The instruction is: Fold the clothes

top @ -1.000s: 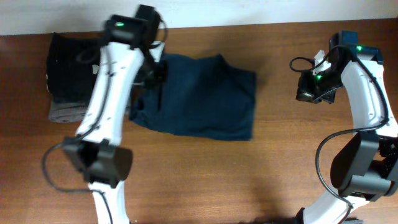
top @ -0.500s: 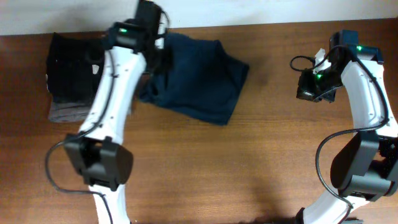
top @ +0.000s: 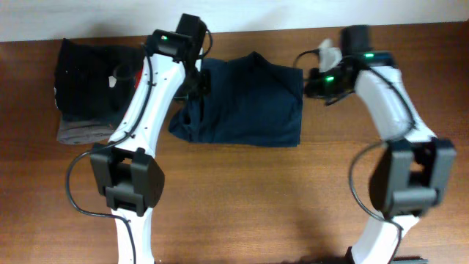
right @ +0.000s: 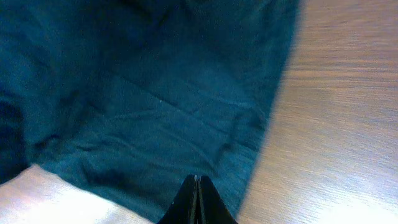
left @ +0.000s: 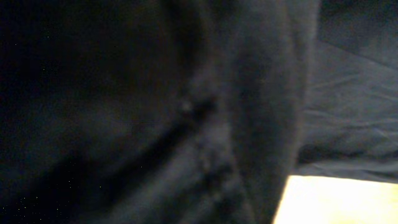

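The clothes, one dark navy garment, lie wrinkled in a rough rectangle at the table's back centre. My left gripper sits on its upper left part, shut on a bunch of the fabric. In the left wrist view dark cloth fills the frame and hides the fingers. My right gripper is at the garment's right edge. In the right wrist view its black fingertips are pressed together, shut, just above the navy cloth near its hem, with nothing seen between them.
A black garment with a white tag lies on folded grey cloth at the back left. Bare brown table stretches in front of the garment. A pale wall edge runs along the back.
My right arm has swung left from the table's right side to the garment's right edge. My left gripper moved right, and the garment shifted slightly rightward with it.
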Action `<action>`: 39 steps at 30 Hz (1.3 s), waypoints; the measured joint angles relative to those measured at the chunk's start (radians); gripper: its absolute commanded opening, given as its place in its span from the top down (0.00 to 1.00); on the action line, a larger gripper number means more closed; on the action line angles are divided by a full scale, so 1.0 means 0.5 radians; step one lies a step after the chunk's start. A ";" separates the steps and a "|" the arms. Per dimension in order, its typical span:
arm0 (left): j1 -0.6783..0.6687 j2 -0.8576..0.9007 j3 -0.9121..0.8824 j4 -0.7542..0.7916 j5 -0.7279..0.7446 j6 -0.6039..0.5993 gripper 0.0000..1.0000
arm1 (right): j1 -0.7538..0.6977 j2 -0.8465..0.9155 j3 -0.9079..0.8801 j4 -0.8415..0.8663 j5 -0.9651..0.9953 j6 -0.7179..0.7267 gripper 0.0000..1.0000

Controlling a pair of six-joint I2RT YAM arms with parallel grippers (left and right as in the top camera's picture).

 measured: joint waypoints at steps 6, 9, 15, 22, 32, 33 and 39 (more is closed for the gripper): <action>0.052 0.000 0.000 -0.016 -0.011 0.000 0.98 | 0.049 0.424 -0.023 0.022 0.003 0.001 0.96; 0.050 0.000 0.000 -0.023 -0.011 0.000 0.94 | 0.043 0.455 -0.020 -0.022 -0.036 0.034 0.96; 0.058 0.000 0.002 -0.063 -0.011 -0.001 0.83 | 0.066 0.465 -0.021 -0.553 -0.037 0.064 0.96; 0.134 0.000 0.051 -0.085 0.008 0.001 0.91 | 0.259 0.497 -0.031 -0.962 0.192 0.065 0.96; 0.095 0.000 0.056 -0.135 -0.074 -0.014 0.43 | 0.387 0.498 -0.032 -0.990 0.352 0.063 0.96; 0.103 0.000 0.056 -0.146 -0.095 -0.011 0.41 | 0.368 0.498 -0.032 -0.992 0.371 0.063 0.96; 0.182 0.000 0.057 -0.211 -0.163 -0.014 0.30 | 0.027 0.497 -0.032 -1.004 0.421 0.063 0.96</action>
